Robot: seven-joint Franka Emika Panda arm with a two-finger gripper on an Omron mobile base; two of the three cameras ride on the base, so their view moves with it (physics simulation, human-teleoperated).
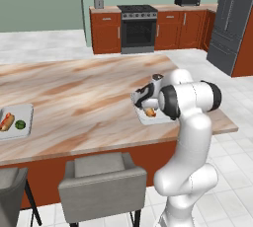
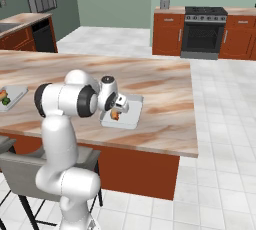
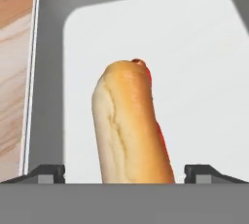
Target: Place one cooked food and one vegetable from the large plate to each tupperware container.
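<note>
A hot dog (image 3: 131,125) in a bun lies on the floor of a pale tupperware container (image 3: 194,72) near the island's right front edge. My gripper (image 3: 125,172) hangs just over it, open, and the fingertips (image 3: 46,172) stand wide on either side of the bun without touching it. From the base cameras the gripper (image 1: 147,106) (image 2: 117,110) sits low over this container (image 1: 146,120) (image 2: 131,116). A second tupperware container (image 1: 24,115) (image 2: 17,91) at the far left holds a hot dog (image 1: 7,121) and a green vegetable (image 1: 20,124). The large plate is out of view.
The marble island counter (image 1: 84,97) runs wide to the left. Grey stools (image 1: 101,179) stand along its front edge. A stove (image 1: 137,26) and orange cabinets line the back wall, and a dark fridge (image 1: 232,21) stands at the right.
</note>
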